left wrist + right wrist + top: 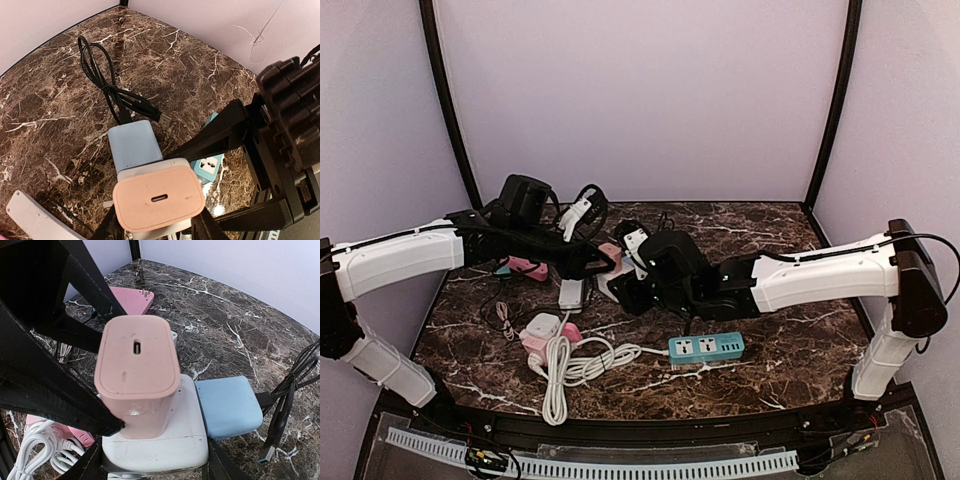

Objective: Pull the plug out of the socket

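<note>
Right wrist view shows the pink plug (136, 372) seated in the white socket (160, 440), which the right end effector (155, 465) clamps by its sides. A blue charger (227, 407) juts from the socket's right face. Opposite, the left end effector (157, 230) pinches the plug, and bare bench (220, 335) lies open toward the back wall.

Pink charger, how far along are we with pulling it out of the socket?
Done: both grippers are at the socket. In hand: the right gripper grips the white socket cube; the left gripper straddles the pink charger, grip unclear. Left: the charger sits fully seated in the cube, so the pull itself remains.
</note>
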`<state>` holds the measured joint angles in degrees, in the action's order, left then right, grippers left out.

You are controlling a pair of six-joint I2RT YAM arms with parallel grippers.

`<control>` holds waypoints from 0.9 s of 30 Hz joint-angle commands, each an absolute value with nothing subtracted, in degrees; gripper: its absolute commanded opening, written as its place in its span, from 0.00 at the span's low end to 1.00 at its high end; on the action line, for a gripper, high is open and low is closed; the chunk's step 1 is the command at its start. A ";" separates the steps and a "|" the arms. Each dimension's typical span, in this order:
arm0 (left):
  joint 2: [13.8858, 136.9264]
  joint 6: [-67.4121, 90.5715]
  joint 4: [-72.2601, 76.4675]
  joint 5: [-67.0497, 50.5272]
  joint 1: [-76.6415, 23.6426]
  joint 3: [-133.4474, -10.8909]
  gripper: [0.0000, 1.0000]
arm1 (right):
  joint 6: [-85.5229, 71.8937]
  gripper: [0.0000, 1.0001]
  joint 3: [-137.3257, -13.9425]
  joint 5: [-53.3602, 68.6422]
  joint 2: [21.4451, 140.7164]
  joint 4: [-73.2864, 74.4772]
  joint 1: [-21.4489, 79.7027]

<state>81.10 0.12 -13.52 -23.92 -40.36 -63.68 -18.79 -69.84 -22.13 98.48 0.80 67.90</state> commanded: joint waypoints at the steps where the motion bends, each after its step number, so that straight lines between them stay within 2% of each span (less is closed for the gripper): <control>1: 81.31 0.35 -14.83 -24.05 -40.60 -64.52 0.20 | -19.25 0.00 -71.85 -24.31 98.05 -1.93 68.68; 6: 82.35 0.40 -16.34 -22.65 -40.60 -65.50 0.12 | -19.77 0.00 -71.42 -24.56 97.92 -2.02 68.72; 12: 83.71 0.70 -17.89 -23.35 -40.52 -66.63 0.08 | -18.97 0.00 -70.46 -24.45 97.33 -2.90 68.73; 27: 85.75 3.39 -17.77 -29.81 -37.84 -67.60 0.06 | -16.97 0.00 -68.06 -24.67 95.64 -5.14 69.21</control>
